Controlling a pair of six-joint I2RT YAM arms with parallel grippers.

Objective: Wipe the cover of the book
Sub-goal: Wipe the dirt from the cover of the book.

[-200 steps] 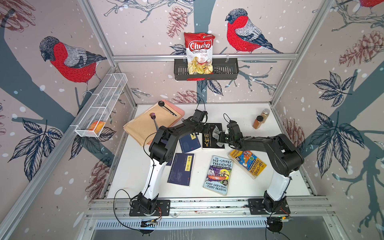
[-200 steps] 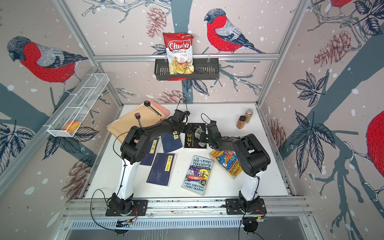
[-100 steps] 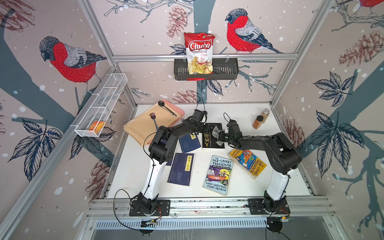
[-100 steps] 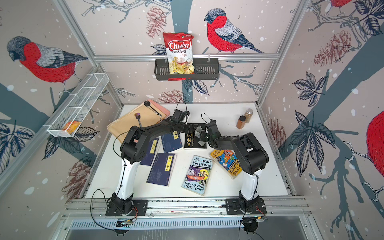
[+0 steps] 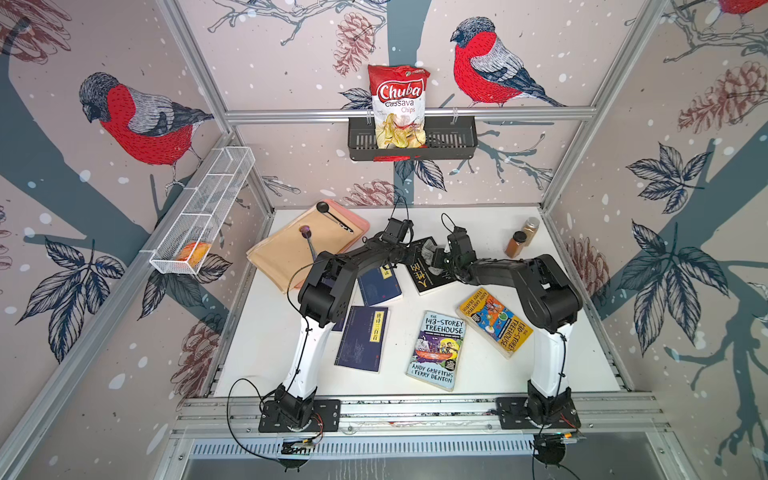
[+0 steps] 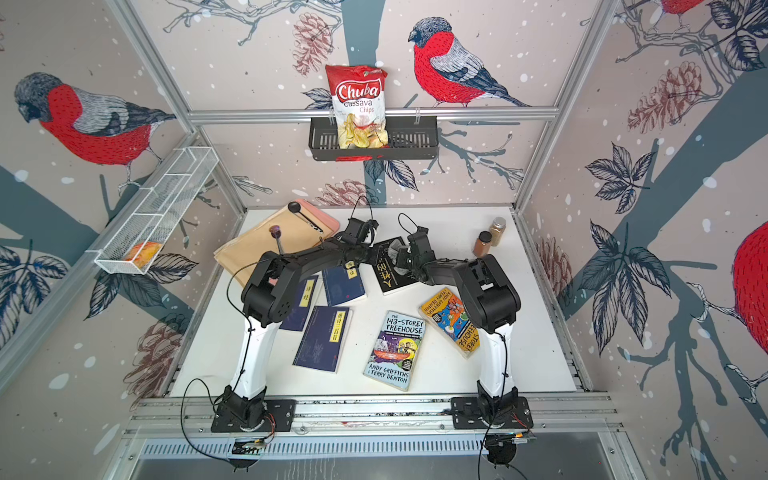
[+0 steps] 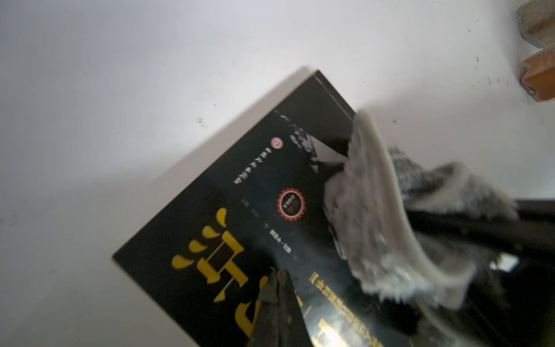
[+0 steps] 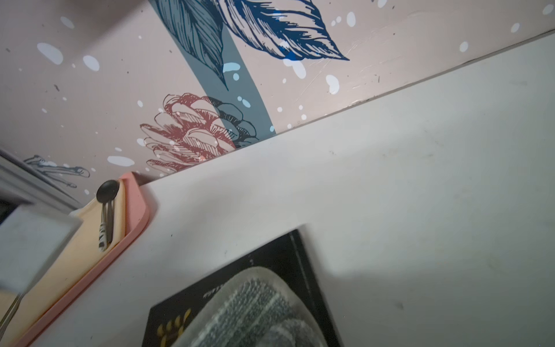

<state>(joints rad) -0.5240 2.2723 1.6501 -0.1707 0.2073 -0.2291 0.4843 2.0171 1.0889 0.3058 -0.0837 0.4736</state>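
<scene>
The left arm [image 5: 324, 291] and the right arm [image 5: 548, 299] are looking alike. Each one is showing a white tube at the bottom and fat black parts with round joints above it. Each is sitting on a flat black plate [image 5: 328, 415] with little screws in it. Thin black cables [image 5: 228, 411] are looping out by the plates and running up the white tubes

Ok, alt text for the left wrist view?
A bunched grey cloth rests on the cover of a black book with yellow characters, flat on the white table. The shut left gripper points onto the cover; two spice jars show at the edge.
</scene>
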